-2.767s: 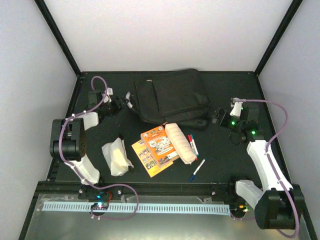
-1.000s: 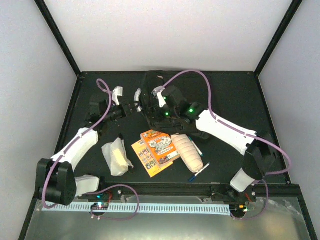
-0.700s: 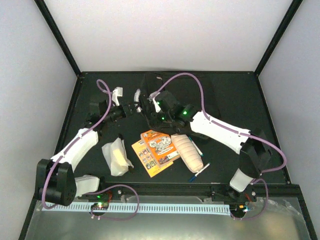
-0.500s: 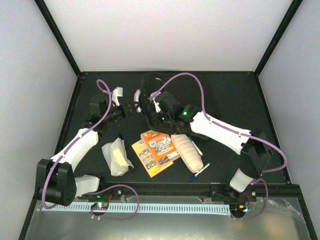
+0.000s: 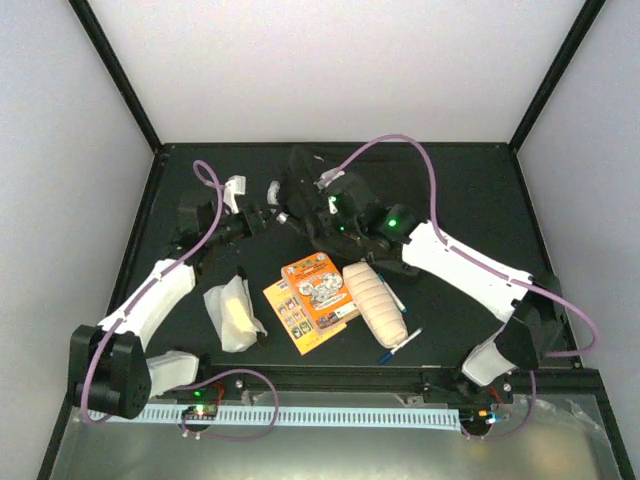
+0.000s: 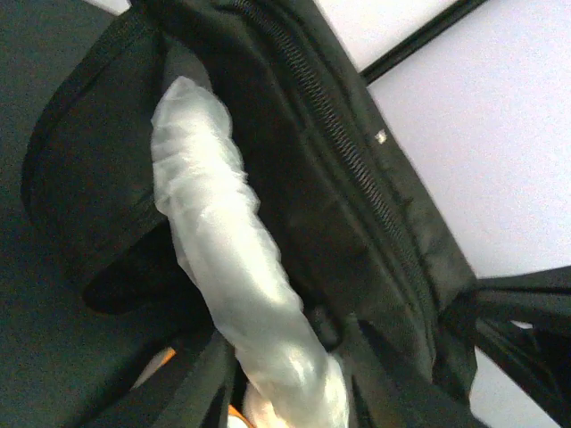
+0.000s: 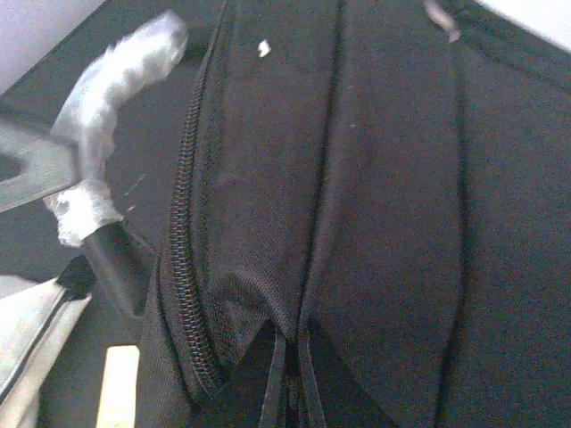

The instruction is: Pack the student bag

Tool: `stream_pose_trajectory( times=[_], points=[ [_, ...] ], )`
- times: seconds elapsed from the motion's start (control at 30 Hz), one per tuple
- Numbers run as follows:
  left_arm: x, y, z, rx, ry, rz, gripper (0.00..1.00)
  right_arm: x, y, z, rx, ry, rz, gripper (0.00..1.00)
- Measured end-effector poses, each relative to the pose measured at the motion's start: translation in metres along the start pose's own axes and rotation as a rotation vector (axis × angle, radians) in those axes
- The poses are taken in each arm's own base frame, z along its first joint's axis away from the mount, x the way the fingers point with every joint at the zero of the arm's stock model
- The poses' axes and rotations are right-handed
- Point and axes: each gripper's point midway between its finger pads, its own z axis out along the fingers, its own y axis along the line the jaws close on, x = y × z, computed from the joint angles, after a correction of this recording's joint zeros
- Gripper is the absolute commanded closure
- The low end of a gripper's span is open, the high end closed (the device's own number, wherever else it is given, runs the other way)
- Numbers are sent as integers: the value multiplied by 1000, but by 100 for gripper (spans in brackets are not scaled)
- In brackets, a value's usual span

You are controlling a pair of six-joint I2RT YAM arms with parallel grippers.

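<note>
The right gripper [image 7: 285, 382] is pinched tight on a fold of the student bag [image 7: 393, 178]. The left gripper [image 6: 287, 406] straddles the bag's plastic-wrapped handle [image 6: 219, 241]; its fingers are cut off and its grip is unclear. The bag sits far-centre on the table [image 5: 460, 185], largely hidden behind the right arm [image 5: 470, 270].

top: overhead, facing down, far | left wrist: close | right wrist: close | shared: student bag [image 6: 357, 205]

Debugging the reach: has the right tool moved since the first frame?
Yes. The right tool swung left, away from the table's right edge, and now sits on the student bag, beyond the orange booklet.
</note>
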Motion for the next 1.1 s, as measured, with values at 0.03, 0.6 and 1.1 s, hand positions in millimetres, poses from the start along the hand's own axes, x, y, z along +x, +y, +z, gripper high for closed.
stream_pose_trajectory(
  times=[0.03,0.6,1.1],
  points=[
    [1,0,-1,-3,4,5,46,-3,-7,-3,19,-6,6,98],
    [56,-44,-8,27,160,141,9,-42,-132,-85,264,-153,194,98],
    [207,-110,-7,103,602,251,20,24,-159,-137,331,-136,260,98]
  ],
)
